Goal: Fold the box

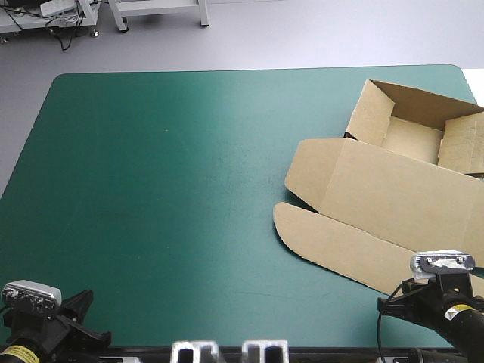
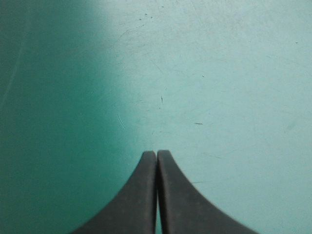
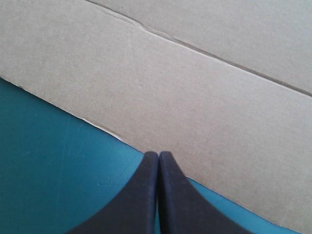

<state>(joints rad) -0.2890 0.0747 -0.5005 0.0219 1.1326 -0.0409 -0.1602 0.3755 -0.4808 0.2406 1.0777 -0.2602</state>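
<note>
The brown box (image 1: 393,189) lies at the table's right side as an open tray with raised walls at the far right and its lid spread flat toward the front. My right gripper (image 3: 158,155) is shut with nothing in it, its tips just at the lid flap's front edge (image 3: 195,107). In the high view the right arm (image 1: 442,299) sits at the front right corner by that flap. My left gripper (image 2: 156,154) is shut and holds nothing, over bare teal-green cover; its arm (image 1: 38,321) is at the front left corner, far from the box.
The teal-green cover (image 1: 166,174) stretches bare across the left and middle of the table. The box's far right wall reaches the table's right edge.
</note>
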